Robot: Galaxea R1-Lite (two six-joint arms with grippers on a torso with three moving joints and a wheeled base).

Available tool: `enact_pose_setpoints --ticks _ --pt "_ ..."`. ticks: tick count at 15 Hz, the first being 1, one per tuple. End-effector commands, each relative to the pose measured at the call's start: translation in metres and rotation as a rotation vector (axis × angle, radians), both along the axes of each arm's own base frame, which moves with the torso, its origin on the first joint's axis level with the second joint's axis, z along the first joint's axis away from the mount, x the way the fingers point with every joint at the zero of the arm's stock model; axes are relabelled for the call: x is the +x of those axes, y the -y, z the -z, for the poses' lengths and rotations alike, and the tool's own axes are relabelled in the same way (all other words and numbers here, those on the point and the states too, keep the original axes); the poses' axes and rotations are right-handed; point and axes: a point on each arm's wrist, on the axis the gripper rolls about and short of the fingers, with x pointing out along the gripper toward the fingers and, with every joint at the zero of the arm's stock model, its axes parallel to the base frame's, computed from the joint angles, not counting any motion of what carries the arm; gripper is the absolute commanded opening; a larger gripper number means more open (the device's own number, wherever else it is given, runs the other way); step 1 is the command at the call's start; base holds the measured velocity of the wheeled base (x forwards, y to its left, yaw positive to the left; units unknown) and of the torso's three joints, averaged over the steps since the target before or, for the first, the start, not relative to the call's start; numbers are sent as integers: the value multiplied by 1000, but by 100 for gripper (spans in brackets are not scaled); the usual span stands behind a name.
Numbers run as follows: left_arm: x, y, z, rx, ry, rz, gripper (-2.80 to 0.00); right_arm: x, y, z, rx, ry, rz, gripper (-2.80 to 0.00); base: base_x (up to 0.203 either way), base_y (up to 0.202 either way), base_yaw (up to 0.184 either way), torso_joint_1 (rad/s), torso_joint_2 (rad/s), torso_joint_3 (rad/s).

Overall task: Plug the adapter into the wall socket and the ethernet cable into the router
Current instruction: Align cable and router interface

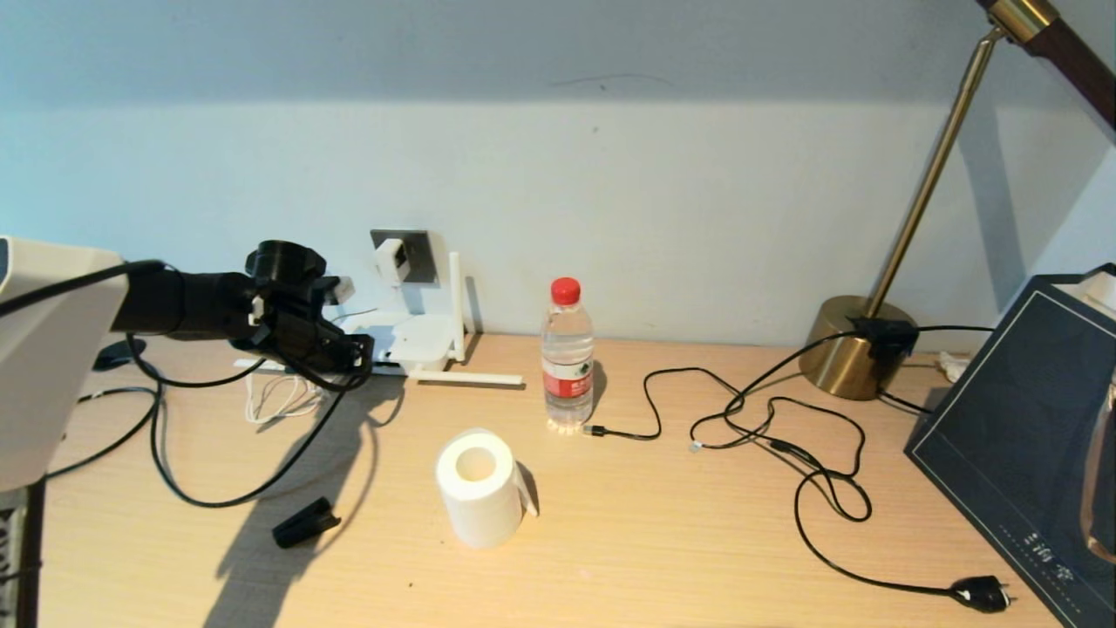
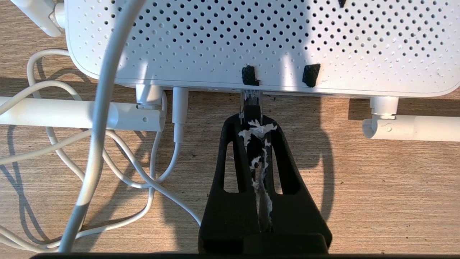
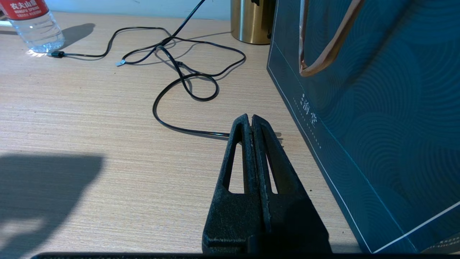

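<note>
The left gripper (image 2: 251, 120) pinches the clear plug of the ethernet cable (image 2: 250, 99), whose tip sits at a port on the front edge of the router (image 2: 251, 39), near the desk's back left corner. Judged step: seating the plug. Push straight along the port axis, keep the plug level, and do not release until it is fully home.

The adapter (image 1: 392, 259) already sits in the wall socket (image 1: 418, 253) above the router. Loose white cord (image 2: 107, 151) and a folded antenna (image 2: 72, 117) lie beside the port and could snag on withdrawal.

The right gripper (image 3: 251, 120), fingers pressed together and empty, is parked near the desk's right edge beside a bag (image 3: 377, 126).
</note>
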Motion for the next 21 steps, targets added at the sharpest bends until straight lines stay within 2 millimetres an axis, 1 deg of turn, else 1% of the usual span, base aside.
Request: enact_pose_setpoints --ticks 1,8,21 --pt "0 -1 -1 0 3 -2 -280 0 0 0 0 0 0 -280 0 0 0 0 0 0" --pt "1 -4 2 -1 -2 -7 -280 0 0 0 0 0 0 -280 0 0 0 0 0 0" --pt "1 -6 -7 1 22 -8 -280 0 0 0 0 -1 0 -280 0 0 0 0 0 0"
